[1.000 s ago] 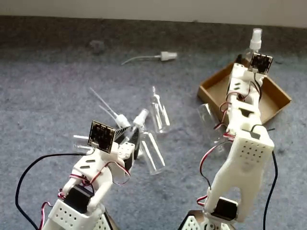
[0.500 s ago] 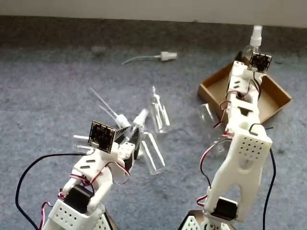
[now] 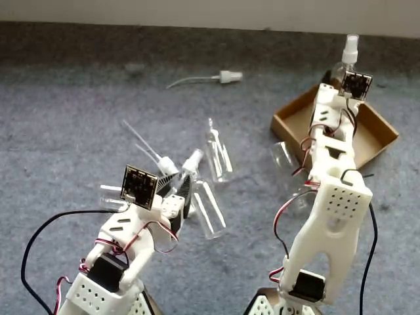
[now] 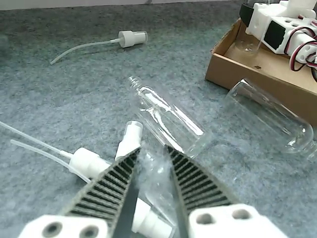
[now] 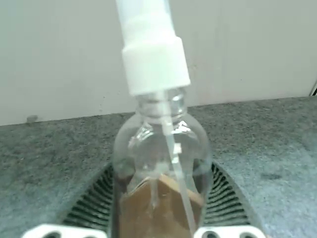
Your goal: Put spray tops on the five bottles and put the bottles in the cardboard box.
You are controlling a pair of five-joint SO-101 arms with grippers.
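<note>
Right gripper [image 5: 162, 173] holds a capped bottle [image 5: 161, 139] upright over the cardboard box [image 3: 375, 131]; left gripper [image 4: 152, 149] is shut beside a lying bottle [image 3: 210, 213]

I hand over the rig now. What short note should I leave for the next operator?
Right claw: shut on a capped bottle, upright over the far side of the box.
Left claw: shut beside a second bottle, top on, lying on the table.
Open bottles: two, between the arms.
Loose tops: two by the second bottle, one farther back.
Done: two capped.
To do: cap the rest, box all.
</note>
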